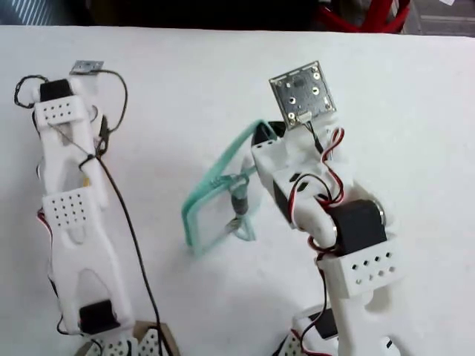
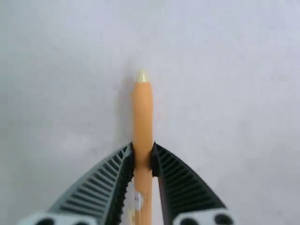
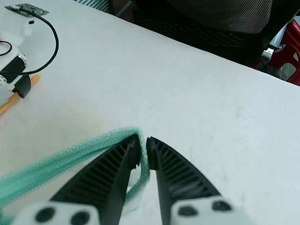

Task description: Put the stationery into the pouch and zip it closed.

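Note:
An orange pen [image 2: 142, 108] lies along the white table [image 2: 234, 70], and my left gripper [image 2: 142, 152] is shut on its shaft, with the pale tip pointing away from the jaws. The pouch [image 1: 215, 200] is clear with green mesh edging and stands tilted near the table's middle. My right gripper [image 3: 143, 145] is shut on the pouch's green edge [image 3: 84, 152], at the pouch's far upper corner [image 1: 261, 133] in the high view. The left arm [image 1: 70, 208] stands well to the left of the pouch. The pen [image 3: 11, 103] is also in sight far off in the right wrist view.
A black cable [image 1: 130, 222] runs along the left arm. A small circuit board [image 1: 87, 68] sits at that arm's far end, and another [image 1: 303, 93] on the right arm. A red object [image 1: 364, 15] lies beyond the table's far edge. Bare table stretches behind and right of the pouch.

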